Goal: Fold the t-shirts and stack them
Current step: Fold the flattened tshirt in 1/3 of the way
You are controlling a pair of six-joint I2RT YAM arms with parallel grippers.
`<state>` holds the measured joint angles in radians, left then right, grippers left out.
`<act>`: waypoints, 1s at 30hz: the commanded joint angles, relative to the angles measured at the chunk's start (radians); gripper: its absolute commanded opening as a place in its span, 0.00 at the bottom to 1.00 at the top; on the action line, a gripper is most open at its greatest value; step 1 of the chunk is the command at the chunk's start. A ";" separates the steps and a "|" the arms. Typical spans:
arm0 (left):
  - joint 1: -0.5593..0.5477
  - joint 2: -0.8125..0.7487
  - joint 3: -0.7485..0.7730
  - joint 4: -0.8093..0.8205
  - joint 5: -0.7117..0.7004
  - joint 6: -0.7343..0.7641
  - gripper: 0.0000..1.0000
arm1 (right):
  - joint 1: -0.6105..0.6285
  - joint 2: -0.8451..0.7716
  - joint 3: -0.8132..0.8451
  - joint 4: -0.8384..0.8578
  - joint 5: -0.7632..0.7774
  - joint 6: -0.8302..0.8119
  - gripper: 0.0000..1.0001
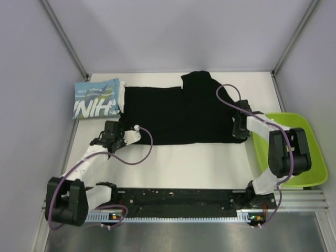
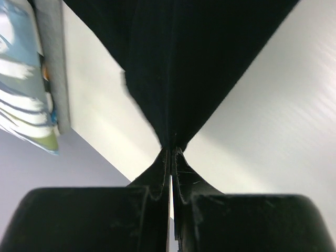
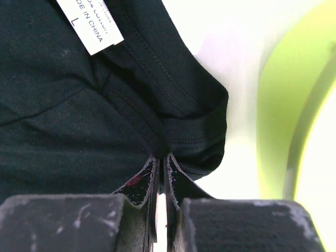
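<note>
The black t-shirt (image 1: 181,115) lies spread across the middle of the table, one sleeve pointing to the back. My left gripper (image 1: 119,127) is shut on its near left corner (image 2: 173,79). My right gripper (image 1: 240,126) is shut on its right end near the collar (image 3: 173,126), where a white neck label (image 3: 89,23) shows. The light blue t-shirt (image 1: 97,98) with white lettering lies folded at the back left, touching the black shirt's left edge; it also shows in the left wrist view (image 2: 23,79).
A lime-green tray (image 1: 307,152) stands at the right edge of the table, right beside my right arm; it shows blurred in the right wrist view (image 3: 283,105). Grey walls close in the left, back and right. Bare white table (image 1: 199,163) lies in front of the shirt.
</note>
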<state>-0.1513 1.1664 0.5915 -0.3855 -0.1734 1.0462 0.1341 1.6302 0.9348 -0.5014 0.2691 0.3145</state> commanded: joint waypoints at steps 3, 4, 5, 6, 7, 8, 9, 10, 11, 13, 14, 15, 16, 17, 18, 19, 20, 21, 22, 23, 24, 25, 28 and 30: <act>0.021 -0.213 -0.061 -0.317 -0.008 -0.084 0.00 | -0.008 -0.151 -0.074 -0.080 -0.140 0.093 0.00; 0.021 -0.249 -0.068 -0.366 0.015 -0.109 0.00 | -0.004 -0.164 -0.082 -0.091 -0.168 0.101 0.00; 0.021 -0.275 -0.081 -0.407 0.034 -0.124 0.00 | 0.005 -0.176 -0.088 -0.110 -0.185 0.110 0.00; 0.021 -0.309 -0.090 -0.432 0.040 -0.142 0.00 | 0.025 -0.188 -0.090 -0.135 -0.188 0.112 0.00; 0.021 -0.342 -0.104 -0.455 0.038 -0.156 0.00 | 0.039 -0.205 -0.087 -0.170 -0.188 0.110 0.00; 0.021 -0.365 -0.114 -0.473 0.032 -0.172 0.00 | 0.053 -0.220 -0.083 -0.204 -0.183 0.113 0.00; 0.021 -0.391 -0.120 -0.492 0.026 -0.179 0.00 | 0.065 -0.242 -0.080 -0.242 -0.177 0.115 0.00; 0.021 -0.410 -0.125 -0.503 0.022 -0.189 0.00 | 0.073 -0.268 -0.083 -0.274 -0.173 0.121 0.00; 0.021 -0.428 -0.124 -0.513 0.017 -0.198 0.00 | 0.076 -0.292 -0.090 -0.298 -0.177 0.133 0.00; 0.019 -0.454 -0.108 -0.542 0.012 -0.215 0.00 | 0.076 -0.343 -0.096 -0.345 -0.198 0.159 0.00; 0.018 -0.462 -0.095 -0.573 0.014 -0.218 0.00 | 0.078 -0.366 -0.091 -0.365 -0.212 0.173 0.00; 0.016 -0.471 -0.079 -0.602 0.017 -0.219 0.00 | 0.078 -0.381 -0.084 -0.390 -0.220 0.178 0.00; 0.013 -0.476 -0.067 -0.633 0.021 -0.216 0.00 | 0.078 -0.394 -0.076 -0.420 -0.215 0.179 0.00; 0.010 -0.479 -0.059 -0.663 0.025 -0.212 0.00 | 0.078 -0.403 -0.068 -0.446 -0.205 0.175 0.00; 0.007 -0.482 -0.050 -0.684 0.026 -0.206 0.00 | 0.079 -0.411 -0.064 -0.475 -0.197 0.170 0.00; 0.004 -0.478 -0.045 -0.694 0.025 -0.196 0.00 | 0.079 -0.418 -0.060 -0.495 -0.188 0.166 0.00; 0.002 -0.475 -0.042 -0.694 0.020 -0.186 0.00 | 0.079 -0.423 -0.057 -0.518 -0.183 0.161 0.00; 0.001 -0.465 -0.041 -0.687 0.015 -0.170 0.00 | 0.079 -0.425 -0.053 -0.546 -0.174 0.152 0.00; -0.001 -0.455 -0.038 -0.666 0.011 -0.152 0.00 | 0.079 -0.414 -0.041 -0.575 -0.162 0.141 0.00; -0.002 -0.444 -0.030 -0.652 0.012 -0.137 0.00 | 0.078 -0.399 -0.028 -0.618 -0.145 0.127 0.00; -0.005 -0.424 -0.019 -0.638 0.021 -0.118 0.00 | 0.079 -0.380 -0.018 -0.659 -0.125 0.117 0.00; -0.008 -0.404 -0.004 -0.638 0.041 -0.098 0.03 | 0.079 -0.356 -0.008 -0.698 -0.113 0.104 0.00; -0.013 -0.334 0.051 -0.681 0.161 -0.014 0.40 | 0.078 -0.319 -0.008 -0.735 -0.114 0.094 0.00; -0.013 -0.295 0.091 -0.693 0.222 0.044 0.49 | 0.078 -0.293 0.008 -0.772 -0.065 0.118 0.00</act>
<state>-0.1589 0.8146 0.5907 -1.0439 -0.0906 0.9665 0.2077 1.2995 0.8902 -1.1393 0.1177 0.4324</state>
